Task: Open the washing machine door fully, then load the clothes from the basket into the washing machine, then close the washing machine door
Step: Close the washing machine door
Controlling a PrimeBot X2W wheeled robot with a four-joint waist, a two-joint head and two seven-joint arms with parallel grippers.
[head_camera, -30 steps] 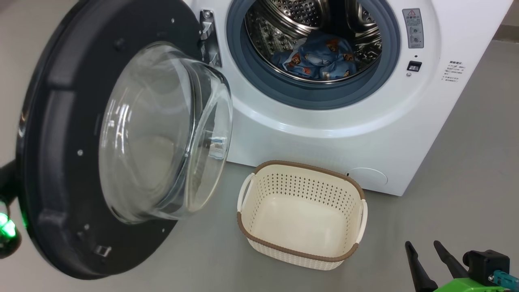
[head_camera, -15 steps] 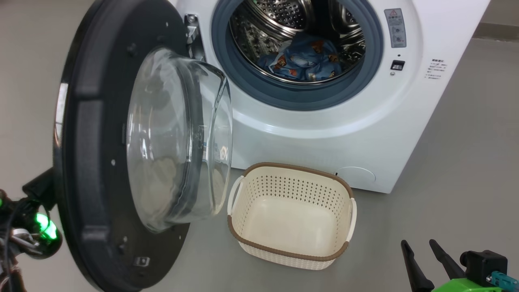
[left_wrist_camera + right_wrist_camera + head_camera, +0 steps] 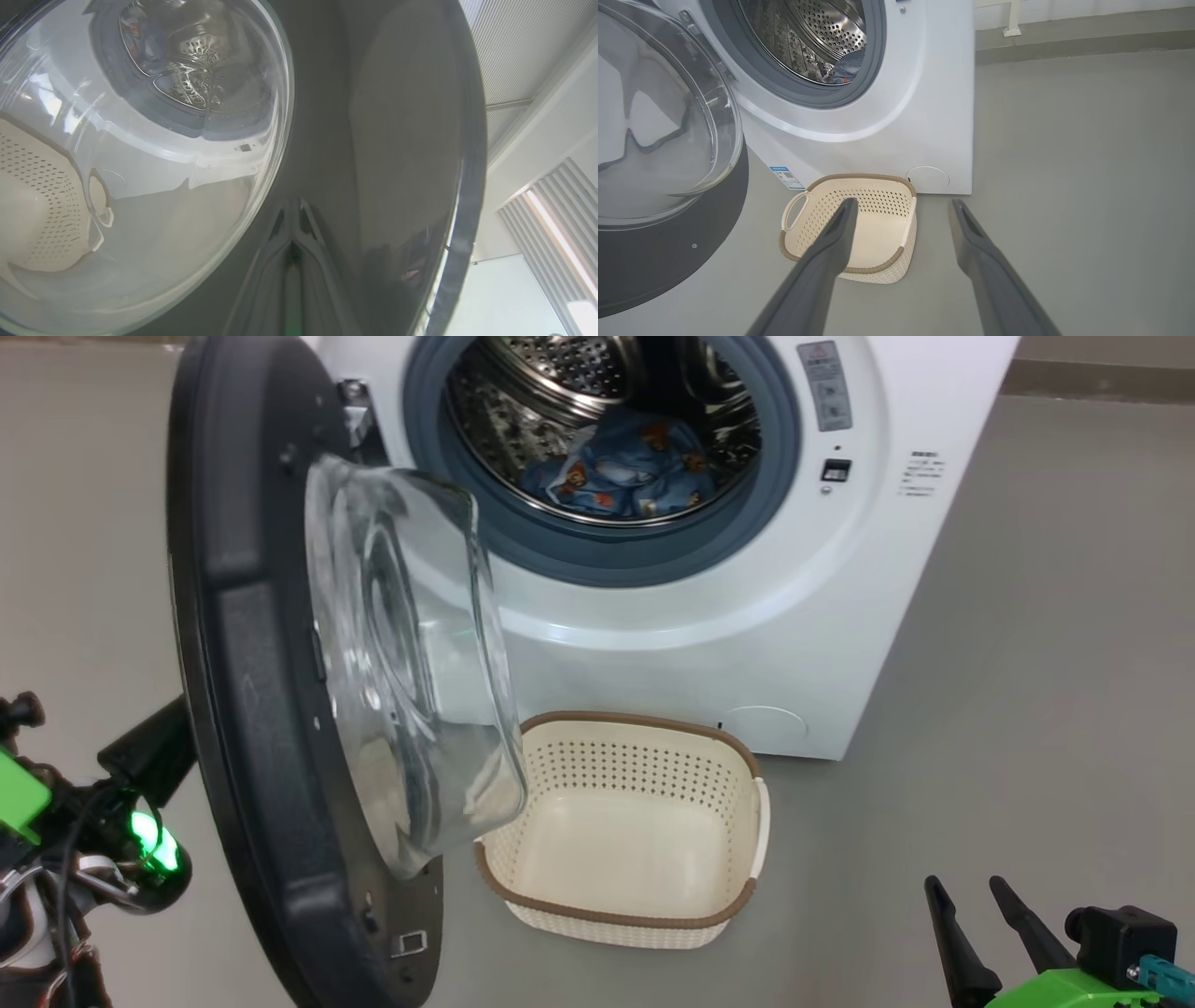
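The load is in: one bundle of clothes [image 3: 621, 476] lies low in the steel drum [image 3: 560, 364] of the one washing machine [image 3: 747, 616], and the one basket [image 3: 616, 919] stands empty on the floor [image 3: 1027, 663], just in front of the machine's lower front edge. So the step in hand looks to be the closing. The single washing machine door [image 3: 252, 644] hangs about halfway through its swing, edge-on to the head camera, its glass porthole [image 3: 411, 653] bulging toward the opening. The left claw [image 3: 292, 210] is behind it, fingers pressed together with nothing between them, tips against the glossy outer face beside the glass. To close well, it would push on the black ring rather than the glass, well out from the hinge, follow the door's arc, and press through until the latch catches. The bundle sits back from the grey-blue seal, so pinched cloth seems unlikely. The porthole appears to pass over the basket's near corner; whether it clears cannot be told. The right claw [image 3: 903, 202], the second of two, is spread and idle above the floor, holding nothing.
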